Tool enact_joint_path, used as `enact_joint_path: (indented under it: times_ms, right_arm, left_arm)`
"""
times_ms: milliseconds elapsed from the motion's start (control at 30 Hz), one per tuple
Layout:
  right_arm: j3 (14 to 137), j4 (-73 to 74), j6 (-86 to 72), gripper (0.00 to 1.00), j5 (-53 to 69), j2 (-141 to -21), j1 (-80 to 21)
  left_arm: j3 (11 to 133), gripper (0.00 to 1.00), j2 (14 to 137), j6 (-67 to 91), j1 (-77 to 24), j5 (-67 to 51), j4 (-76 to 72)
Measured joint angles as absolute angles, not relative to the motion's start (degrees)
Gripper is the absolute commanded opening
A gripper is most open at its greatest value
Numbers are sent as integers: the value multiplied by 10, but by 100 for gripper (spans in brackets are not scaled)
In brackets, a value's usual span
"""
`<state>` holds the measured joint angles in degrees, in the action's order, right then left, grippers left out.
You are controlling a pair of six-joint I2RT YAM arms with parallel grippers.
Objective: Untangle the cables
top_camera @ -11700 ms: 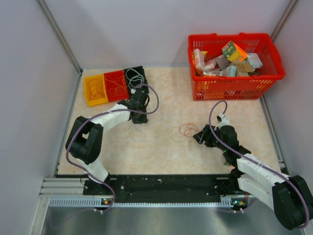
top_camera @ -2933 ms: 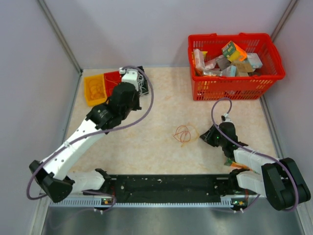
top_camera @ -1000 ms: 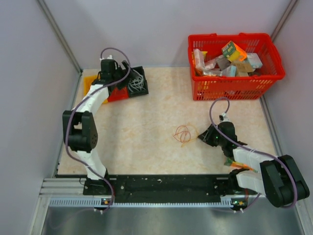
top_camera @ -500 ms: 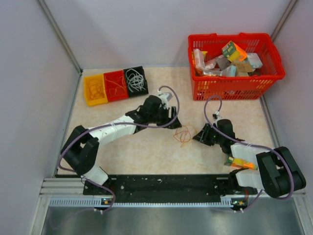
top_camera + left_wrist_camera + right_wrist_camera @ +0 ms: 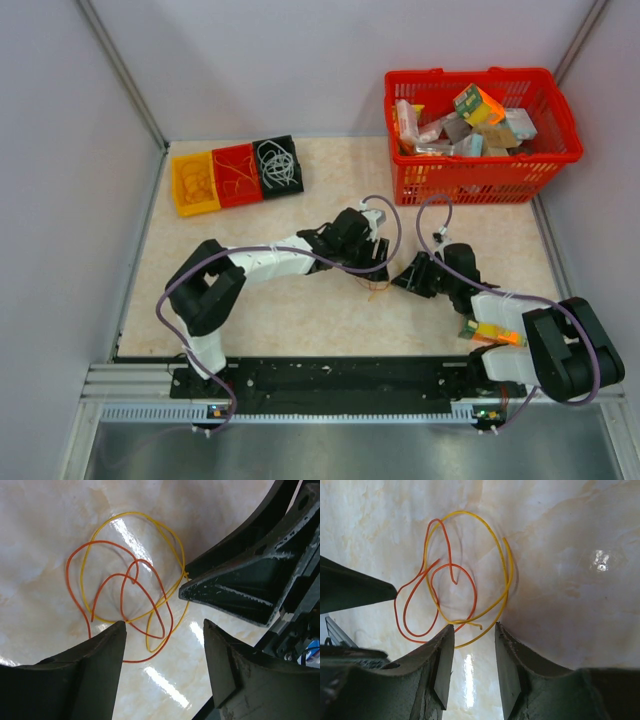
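Observation:
An orange-red cable and a yellow cable lie snarled together as loose loops on the table. In the top view only a bit of them shows between the two grippers. My left gripper is open and empty, just above the near edge of the loops; in the top view it hovers over them. My right gripper is open, its tips straddling the yellow cable where it lies beside the orange-red one. It faces the left gripper from the right.
Three small bins stand at the back left: yellow, red and black, the black one holding white cables. A red basket full of packets stands at the back right. Grey walls close in both sides.
My left arm has swung from the bins at the back left to the middle of the table and now hovers over the snarled cables. The right gripper has barely moved.

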<state>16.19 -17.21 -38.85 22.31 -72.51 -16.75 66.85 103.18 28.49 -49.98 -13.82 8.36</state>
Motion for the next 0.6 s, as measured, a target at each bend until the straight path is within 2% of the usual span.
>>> enact_joint_path:
  times_ms: [133,300,367,467,500,600]
  right_arm:
    - [162,-178,-393,43,225,-725,-168]
    - [162,-181,-397,44,224,-725,-168]
    - [162,-186,-401,45,223,-729,-168]
    - [162,-197,-407,48,224,-735,-168]
    - [162,-200,-408,49,224,-736,-168]
    - [162,-206,-411,50,226,-738,-168]
  left_arm:
    - [700,49,1061,284,-503,-125,94]
    - [723,43,1087,285,-505,-123,109]
    - [725,31,1093,286,-505,-123,113]
    - [734,4,1108,287,-506,-124,123]
    - [736,0,1112,284,-506,-124,127]
    - [736,0,1111,284,-507,-125,134]
